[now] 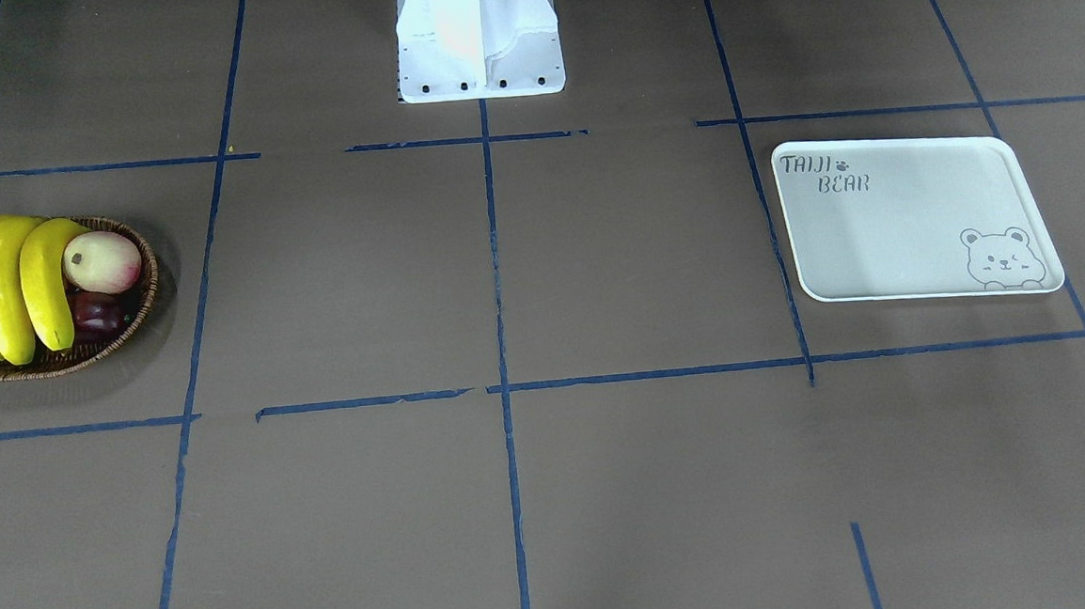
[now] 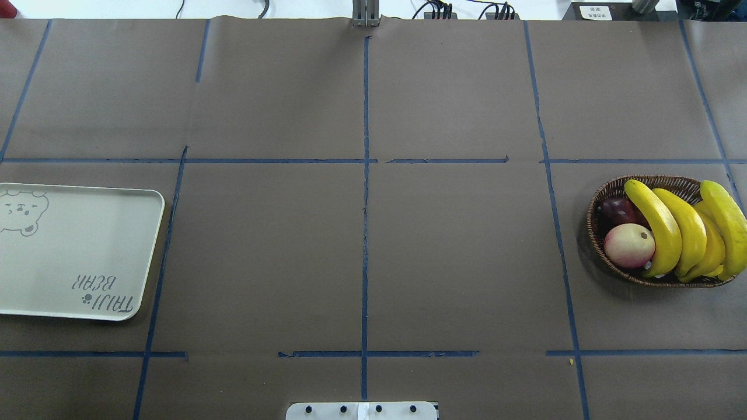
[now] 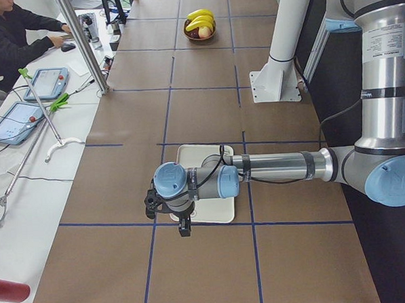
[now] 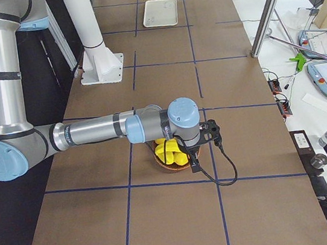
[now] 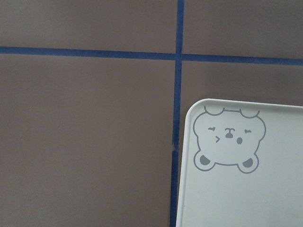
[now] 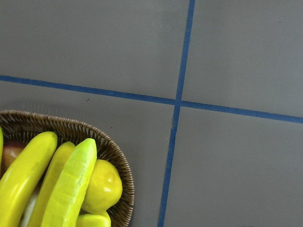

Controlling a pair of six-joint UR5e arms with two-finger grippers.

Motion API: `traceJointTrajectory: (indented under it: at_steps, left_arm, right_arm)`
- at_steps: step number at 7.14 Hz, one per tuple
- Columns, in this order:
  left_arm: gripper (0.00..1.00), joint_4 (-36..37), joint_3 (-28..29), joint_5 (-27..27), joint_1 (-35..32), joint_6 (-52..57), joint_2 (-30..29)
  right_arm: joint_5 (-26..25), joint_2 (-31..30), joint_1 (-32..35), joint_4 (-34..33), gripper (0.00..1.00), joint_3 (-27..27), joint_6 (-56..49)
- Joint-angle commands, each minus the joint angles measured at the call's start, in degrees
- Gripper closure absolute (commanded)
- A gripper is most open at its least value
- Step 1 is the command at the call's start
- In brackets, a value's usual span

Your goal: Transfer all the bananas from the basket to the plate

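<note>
Four bananas (image 2: 659,227) sit in the basket (image 2: 594,221); the left end effector (image 3: 184,228) and right end effector (image 4: 193,167) are both open.

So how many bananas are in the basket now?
3 bananas for certain, side by side in the basket: one against the pinkish fruit, then two outward. The ridged yellow-green fruit beyond looks different; others may be hidden.

Table (image 2: 362,256): plate (image 2: 76,251) at the robot's left end, basket (image 2: 601,204) at its right end, well apart. In basket: bananas (image 2: 662,227) side by side on the outer side (ends reaching over the rim); round fruit (image 2: 628,245) and smaller fruit (image 2: 615,210) on the inner side, touching them.
</note>
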Motion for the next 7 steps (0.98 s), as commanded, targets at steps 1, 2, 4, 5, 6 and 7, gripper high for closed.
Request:
traceJointTrajectory:
  at_steps: [1,2,4,5,6,7]
  left_arm:
    - [0.0,-0.2,-0.8,0.0,0.0,-0.1,0.0]
    - [0.0,-1.4,-0.8,0.0,0.0,-0.2,0.0]
    - [0.0,-2.1,-0.9,0.0,-0.1,-0.4,0.0]
    - [0.0,-2.1,-0.9,-0.1,0.0,-0.5,0.1]
    - [0.0,-2.1,-1.0,-0.1,0.0,-0.5,0.1]
    - [0.0,-2.1,-0.9,-0.2,-0.1,-0.5,0.3]
  right_arm:
    - [6.4,-2.1,-0.1,0.4,0.0,0.6,1.5]
    - [10.4,-3.9,-0.3,0.7,0.0,2.3,6.8]
    - [6.3,-6.5,-2.8,12.2,0.0,2.6,16.7]
    - [5.6,-10.2,-6.8,23.5,0.0,2.5,25.4]
    - [2.6,-11.5,-11.9,32.1,0.0,2.4,35.8]
    - [0.5,-13.5,-15.3,35.4,0.0,2.3,36.6]
